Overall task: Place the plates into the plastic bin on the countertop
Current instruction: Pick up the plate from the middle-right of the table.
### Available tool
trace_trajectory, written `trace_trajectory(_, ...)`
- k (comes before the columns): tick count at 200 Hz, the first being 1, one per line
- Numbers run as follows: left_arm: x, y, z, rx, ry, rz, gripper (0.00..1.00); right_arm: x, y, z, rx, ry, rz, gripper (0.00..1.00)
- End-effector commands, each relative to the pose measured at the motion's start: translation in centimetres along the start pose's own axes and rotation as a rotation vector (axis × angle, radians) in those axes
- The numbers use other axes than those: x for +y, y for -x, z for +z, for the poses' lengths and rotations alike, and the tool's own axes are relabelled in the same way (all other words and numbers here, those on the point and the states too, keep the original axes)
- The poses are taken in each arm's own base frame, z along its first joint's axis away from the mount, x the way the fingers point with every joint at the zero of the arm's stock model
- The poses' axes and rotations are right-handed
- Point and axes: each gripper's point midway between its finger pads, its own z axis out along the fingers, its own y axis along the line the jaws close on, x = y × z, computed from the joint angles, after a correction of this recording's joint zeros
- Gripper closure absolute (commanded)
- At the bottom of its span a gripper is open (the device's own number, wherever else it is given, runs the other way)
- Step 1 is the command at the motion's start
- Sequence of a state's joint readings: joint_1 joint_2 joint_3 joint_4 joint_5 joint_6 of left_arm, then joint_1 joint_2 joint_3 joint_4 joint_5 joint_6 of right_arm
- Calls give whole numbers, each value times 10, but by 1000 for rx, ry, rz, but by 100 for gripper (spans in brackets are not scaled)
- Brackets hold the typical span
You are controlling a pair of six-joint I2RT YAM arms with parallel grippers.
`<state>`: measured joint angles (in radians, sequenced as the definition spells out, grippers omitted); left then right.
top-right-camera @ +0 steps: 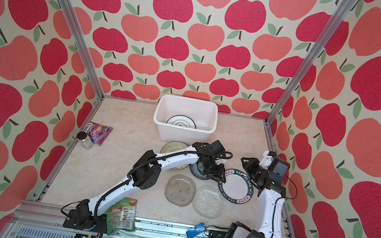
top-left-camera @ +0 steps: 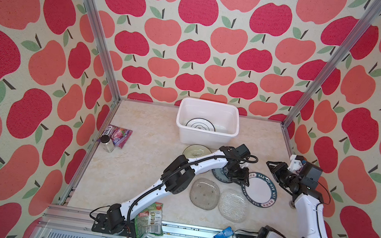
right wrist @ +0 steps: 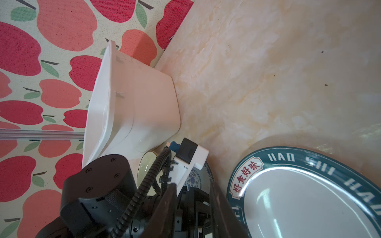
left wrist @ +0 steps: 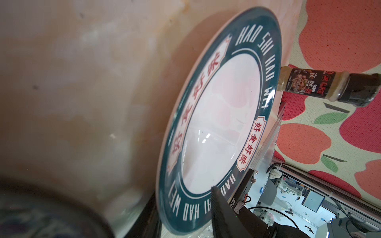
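Six plates can be counted in both top views. One, the thin-rimmed plate [top-left-camera: 201, 124], lies inside the single plastic bin [top-left-camera: 204, 137] at the back of the tabletop [top-left-camera: 141, 168]; the bin wall cuts off its near part. The other five lie on the tabletop in front of the bin. The cream plate [top-left-camera: 196, 150] and the blue patterned plate [top-left-camera: 218, 175] are both largely covered by the left arm. The grey glass plate [top-left-camera: 204, 193] and the clear glass plate [top-left-camera: 232, 205] lie just beside each other, and the lettered plate [top-left-camera: 260, 190] is to their right.

The left claw [top-left-camera: 243, 184] stands at the rim of the lettered plate. In the left wrist view one finger [left wrist: 222, 208] lies over the rim and the other is on the opposite side, but I cannot tell if they press it. The right claw [top-left-camera: 270, 164] hangs near this plate, its fingers a little apart and empty.

There are two packets, one purple packet [top-left-camera: 120, 136] and one green packet [top-left-camera: 150, 221]. There are also two spice jars: the left jar [top-left-camera: 106, 144] beside the purple packet, and the right jar [left wrist: 329, 86], clear only in the left wrist view. One small blue object [top-left-camera: 223, 234] is hard to make out.
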<state>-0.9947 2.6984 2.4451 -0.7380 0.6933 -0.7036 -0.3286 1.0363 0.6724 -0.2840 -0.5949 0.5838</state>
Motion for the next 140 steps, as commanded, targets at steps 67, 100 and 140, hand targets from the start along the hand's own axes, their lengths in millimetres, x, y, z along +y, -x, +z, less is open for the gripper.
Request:
trace_trajectory(67, 26, -3, 11, 39, 34, -90, 78, -2, -5, 2, 10, 20, 23, 69)
trace_trajectory(100, 26, -1, 11, 34, 34, -91, 83, -2, -4, 3, 9, 24, 23, 69)
trace_trajectory(140, 16, 2, 8, 29, -14, -67, 88, 1, -4, 3, 18, 32, 29, 69)
